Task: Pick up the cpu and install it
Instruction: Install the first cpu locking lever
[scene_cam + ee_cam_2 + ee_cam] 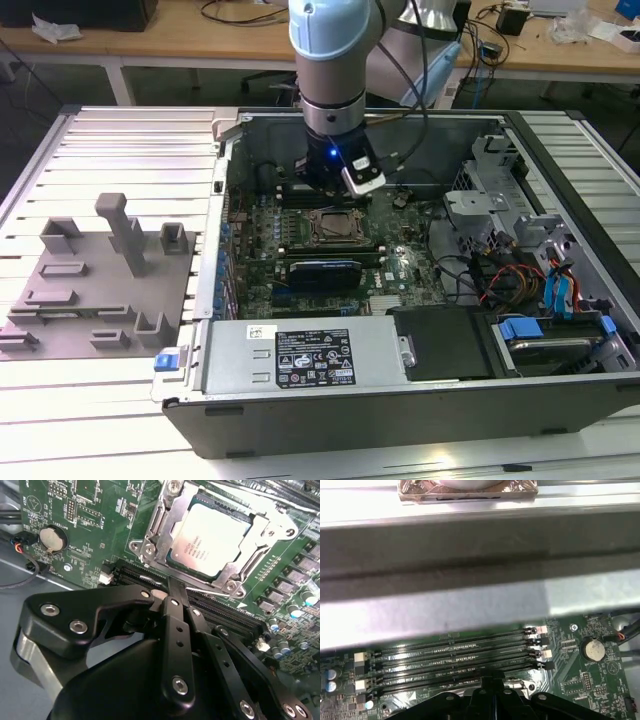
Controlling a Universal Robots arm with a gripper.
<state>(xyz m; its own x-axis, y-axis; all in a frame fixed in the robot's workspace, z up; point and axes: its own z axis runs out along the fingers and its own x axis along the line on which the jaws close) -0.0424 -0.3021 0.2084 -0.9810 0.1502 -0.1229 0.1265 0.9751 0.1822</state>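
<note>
Already cpu (212, 540) seated in socket (150, 545) — hand (175, 592) beside.

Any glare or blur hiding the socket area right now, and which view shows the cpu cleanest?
Second wrist view: the cpu sits sharp and evenly lit in the socket frame, with mild sheen on its metal top; the gripper linkage in the foreground is dark. First wrist view: the chassis wall is blurred, with bright glare. Exterior view: the socket is small, shaded by the arm.

Lab: robot arm (335, 60), workbenches (180, 45)
</note>
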